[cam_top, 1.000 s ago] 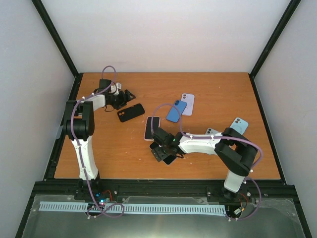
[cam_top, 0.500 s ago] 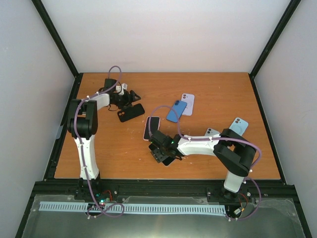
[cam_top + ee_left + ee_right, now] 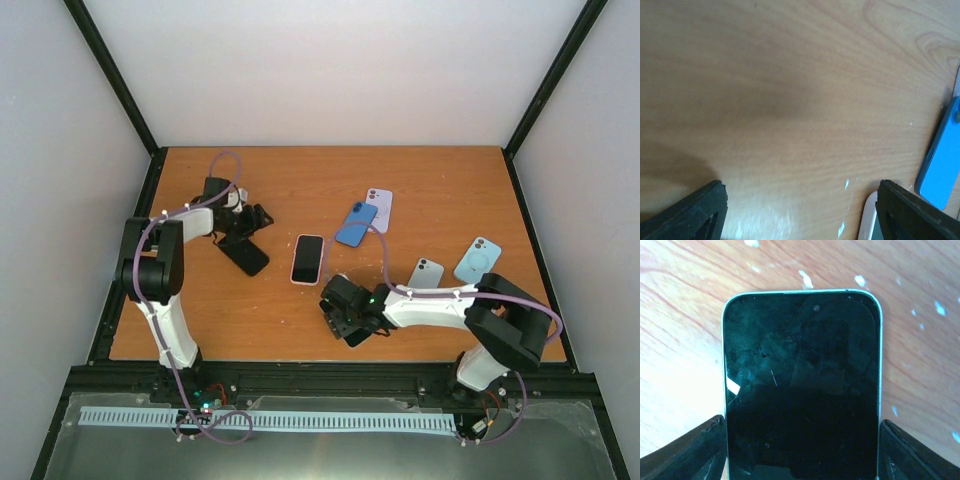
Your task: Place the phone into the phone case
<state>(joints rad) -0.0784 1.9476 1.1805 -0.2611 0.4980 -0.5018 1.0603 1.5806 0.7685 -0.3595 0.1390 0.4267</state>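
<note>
A black phone case lies flat at the back left of the table. My left gripper hovers just behind it, open and empty; the left wrist view shows only bare wood between its fingers, and the case is out of that view. My right gripper sits near the front middle, shut on a dark-screened phone with a pale green edge. Its fingers press both long sides of the phone, which lies screen up on the wood.
A white-edged phone lies screen up at the centre, its corner also in the left wrist view. A blue case and a lavender one lie behind it. Two light blue ones lie at the right.
The black case has slid toward the front left and turned. My left gripper has moved a little toward the front. My right gripper has carried the dark phone right and nearer the front edge.
</note>
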